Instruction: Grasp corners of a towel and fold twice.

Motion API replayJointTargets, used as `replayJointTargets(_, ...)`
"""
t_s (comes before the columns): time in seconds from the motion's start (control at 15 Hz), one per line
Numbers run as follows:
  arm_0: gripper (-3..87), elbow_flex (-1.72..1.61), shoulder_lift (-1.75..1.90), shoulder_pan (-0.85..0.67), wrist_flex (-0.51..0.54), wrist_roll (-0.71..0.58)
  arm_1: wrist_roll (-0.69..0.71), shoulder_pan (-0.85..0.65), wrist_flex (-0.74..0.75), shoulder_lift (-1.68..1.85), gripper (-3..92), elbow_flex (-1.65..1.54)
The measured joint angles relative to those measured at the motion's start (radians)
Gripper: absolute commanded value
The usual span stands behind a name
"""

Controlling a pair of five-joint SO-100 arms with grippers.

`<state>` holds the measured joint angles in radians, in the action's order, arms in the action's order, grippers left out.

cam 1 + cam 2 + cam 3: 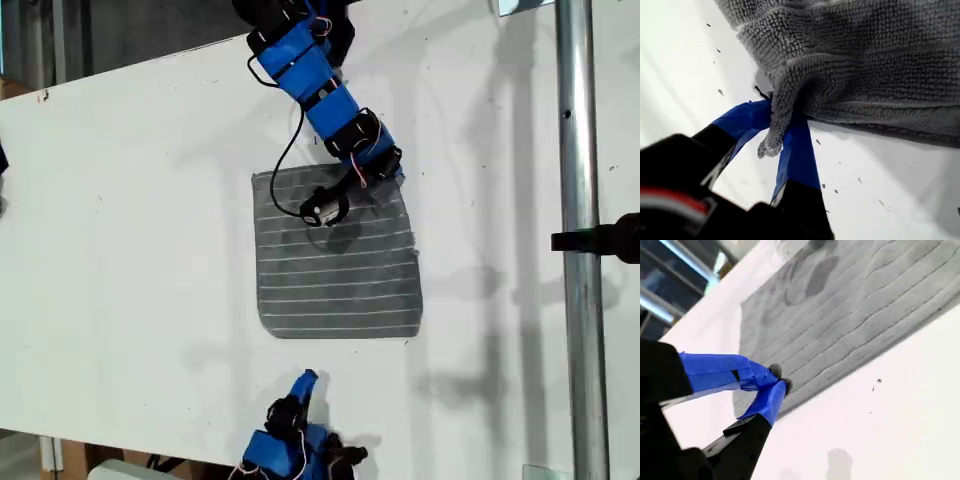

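A: White bench [130, 220] carries the towel [340, 260], spread flat approx mid-bench in the exterior view. First gripper [780, 132] has its jaws clenched on a corner [771, 144], the far one toward the exterior view's right.

B: Second gripper [775, 382]?

A: Jaws pressed together, holding nothing, near the towel's closer edge. It needs its own corner before the lift, w/ both raised level.

B: View diffs?

A: Only the first wrist view shows the pinch; exterior view hides it under the arm.
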<state>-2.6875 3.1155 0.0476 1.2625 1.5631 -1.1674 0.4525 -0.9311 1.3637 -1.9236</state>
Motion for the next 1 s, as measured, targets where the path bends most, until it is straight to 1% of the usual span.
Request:
replayJointTargets(0.13, -1.8, 0.377, -0.486, 0.127, 0.029, -0.014, 0.02, -0.008, 0.0, 0.0, -0.1, 0.003)
replayJointTargets(0.27, -1.8, 0.805, -1.009, 0.206, 0.167, -0.052, 0.026, -0.014, 0.0, -0.005, -0.1, 0.023)
replayJointTargets(0.33, -1.8, 1.002, -1.255, 0.235, 0.219, -0.074, 0.026, -0.015, -0.003, -0.005, -0.1, 0.025)
replayJointTargets(0.4, -1.8, 1.173, -1.436, 0.264, 0.244, -0.101, 0.026, -0.015, -0.003, -0.002, -0.1, 0.025)
replayJointTargets(0.47, 2.9, 1.292, -1.563, 0.288, 0.25, -0.117, 0.026, -0.015, -0.003, -0.002, -0.1, 0.026)
replayJointTargets(0.53, 20.4, 1.365, -1.632, 0.308, 0.279, -0.144, 0.026, -0.015, -0.003, 0.0, -0.1, 0.028)
replayJointTargets(0.6, 31.6, 1.414, -1.66, 0.314, 0.293, -0.166, 0.029, -0.021, -0.003, 0.0, -0.1, 0.028)
replayJointTargets(0.67, 36.4, 1.451, -1.677, 0.318, 0.308, -0.183, 0.035, -0.023, -0.003, 0.0, -0.1, 0.031)
replayJointTargets(0.73, 39.6, 1.466, -1.683, 0.322, 0.324, -0.204, 0.035, -0.023, -0.006, 0.0, -0.1, 0.031)
replayJointTargets(0.8, 39.4, 1.471, -1.687, 0.33, 0.347, -0.238, 0.035, -0.023, -0.008, 0.0, -0.1, 0.031)
replayJointTargets(0.93, 36.6, 1.477, -1.726, 0.333, 0.348, -0.322, 0.035, -0.023, -0.008, 0.0, -0.1, 0.032)
replayJointTargets(1.0, 34.7, 1.477, -1.761, 0.331, 0.337, -0.342, 0.035, -0.023, -0.009, 0.0, -0.1, 0.035)
